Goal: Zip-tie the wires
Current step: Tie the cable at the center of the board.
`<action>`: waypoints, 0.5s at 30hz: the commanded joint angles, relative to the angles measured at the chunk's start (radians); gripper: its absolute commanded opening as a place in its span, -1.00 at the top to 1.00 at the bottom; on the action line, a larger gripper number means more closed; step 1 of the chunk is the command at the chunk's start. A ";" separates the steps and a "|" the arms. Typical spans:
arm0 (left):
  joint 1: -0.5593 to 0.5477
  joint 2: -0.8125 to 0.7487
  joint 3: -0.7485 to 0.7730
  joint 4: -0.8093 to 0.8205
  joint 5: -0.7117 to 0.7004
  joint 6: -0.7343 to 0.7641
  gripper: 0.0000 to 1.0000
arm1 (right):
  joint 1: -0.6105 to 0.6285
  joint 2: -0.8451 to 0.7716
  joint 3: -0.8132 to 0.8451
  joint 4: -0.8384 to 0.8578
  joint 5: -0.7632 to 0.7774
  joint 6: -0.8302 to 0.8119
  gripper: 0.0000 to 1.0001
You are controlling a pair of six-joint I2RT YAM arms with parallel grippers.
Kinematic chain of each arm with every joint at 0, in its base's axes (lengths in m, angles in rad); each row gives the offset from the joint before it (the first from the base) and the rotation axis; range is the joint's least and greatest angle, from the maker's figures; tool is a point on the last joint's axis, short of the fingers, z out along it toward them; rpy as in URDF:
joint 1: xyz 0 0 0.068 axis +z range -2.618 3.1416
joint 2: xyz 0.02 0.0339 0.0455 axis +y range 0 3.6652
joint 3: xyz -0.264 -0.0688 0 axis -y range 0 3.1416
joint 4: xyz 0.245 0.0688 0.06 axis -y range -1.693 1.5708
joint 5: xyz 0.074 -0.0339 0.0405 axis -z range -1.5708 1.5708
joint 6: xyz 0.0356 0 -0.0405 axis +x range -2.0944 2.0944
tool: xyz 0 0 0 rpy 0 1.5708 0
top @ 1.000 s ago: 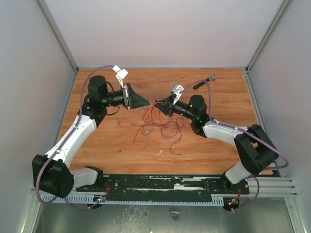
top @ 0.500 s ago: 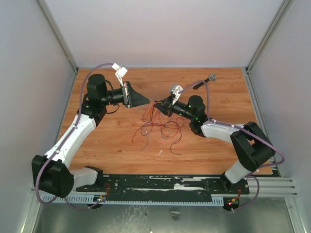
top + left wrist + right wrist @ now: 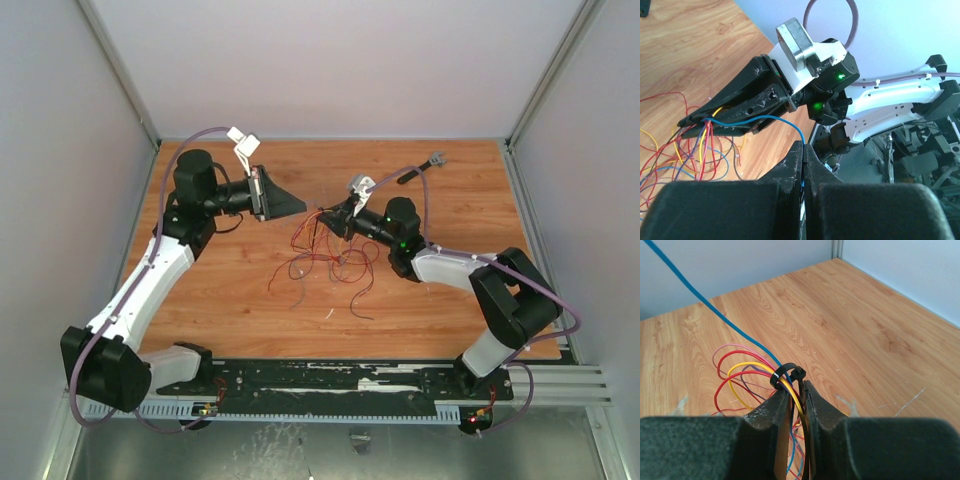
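The wires (image 3: 330,262) are a loose tangle, mostly red, on the wooden table (image 3: 450,300). My right gripper (image 3: 796,385) is shut on a gathered bunch of them (image 3: 735,360). The black zip tie (image 3: 782,371) is looped around that bunch just beyond the fingertips, and its tail runs down between the jaws. One blue wire (image 3: 705,305) stretches from the bunch up to my left gripper (image 3: 803,147), which is shut on it. From above, the left gripper (image 3: 303,206) and right gripper (image 3: 325,214) face each other tip to tip. In the left wrist view, the right gripper (image 3: 687,121) pinches the bunch.
A short black tool with a grey head (image 3: 424,166) lies at the back right of the table. A small white scrap (image 3: 329,313) sits near the front. Grey walls close in the table on three sides, and a black rail (image 3: 330,378) runs along the near edge.
The left arm has drawn back slightly to the left, keeping hold of the blue wire. The loose wire ends on the table have shifted a little left. The right gripper stays almost in place.
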 commanded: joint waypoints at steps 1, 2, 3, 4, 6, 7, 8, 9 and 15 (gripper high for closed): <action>0.001 -0.051 0.009 -0.044 0.004 0.035 1.00 | 0.009 -0.001 0.017 0.019 0.021 -0.005 0.69; 0.002 -0.060 0.000 -0.053 0.001 0.041 1.00 | 0.009 -0.005 0.017 0.013 0.024 -0.010 0.70; 0.005 -0.070 -0.012 -0.056 -0.006 0.042 1.00 | 0.009 -0.010 0.017 0.010 0.030 -0.013 0.71; 0.010 -0.082 -0.027 -0.056 -0.011 0.039 1.00 | 0.008 -0.014 0.017 0.002 0.033 -0.020 0.75; 0.020 -0.099 -0.057 -0.059 -0.015 0.036 1.00 | 0.008 -0.025 0.016 -0.011 0.042 -0.031 0.80; 0.027 -0.108 -0.070 -0.065 -0.019 0.035 1.00 | 0.006 -0.031 0.014 -0.016 0.046 -0.036 0.82; 0.034 -0.117 -0.083 -0.070 -0.022 0.034 1.00 | 0.006 -0.039 0.012 -0.018 0.050 -0.042 0.84; 0.044 -0.129 -0.098 -0.073 -0.026 0.035 1.00 | 0.007 -0.046 0.006 -0.019 0.056 -0.046 0.85; 0.065 -0.186 -0.202 -0.071 -0.050 0.034 1.00 | 0.003 -0.084 0.004 -0.051 0.058 -0.086 0.89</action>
